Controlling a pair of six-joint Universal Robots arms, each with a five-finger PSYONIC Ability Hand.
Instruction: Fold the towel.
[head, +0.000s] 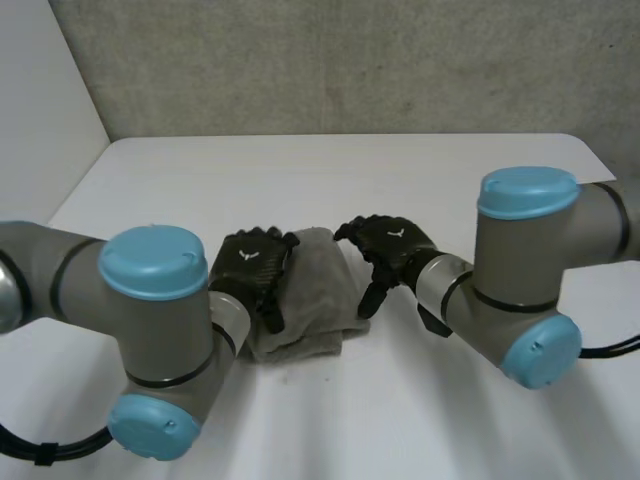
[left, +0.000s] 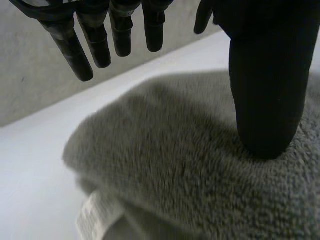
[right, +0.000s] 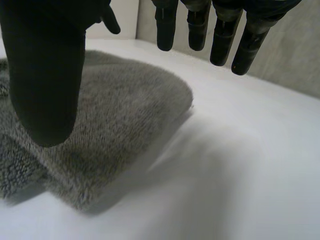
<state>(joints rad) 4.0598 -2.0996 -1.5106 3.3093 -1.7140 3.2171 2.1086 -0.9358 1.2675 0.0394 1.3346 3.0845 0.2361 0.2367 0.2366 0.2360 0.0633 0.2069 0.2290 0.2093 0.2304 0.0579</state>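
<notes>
A grey towel (head: 315, 300) lies folded into a small thick pad on the white table (head: 350, 170) between my two hands. My left hand (head: 252, 268) rests over the towel's left edge. In its wrist view the fingers (left: 95, 40) hang straight above the towel (left: 175, 165) and the thumb tip (left: 265, 100) rests on the pile. My right hand (head: 392, 245) hovers at the towel's right edge. There the fingers (right: 220, 35) are straight and spread, and the thumb (right: 45, 75) is over the towel (right: 125, 115), holding nothing. A white label (left: 97, 215) peeks out at the towel's corner.
Bare white tabletop (right: 225, 175) stretches out beside and beyond the towel. A grey wall (head: 350, 60) rises behind the table's far edge. My grey arms with light-blue caps (head: 150, 265) stand at the near left and right.
</notes>
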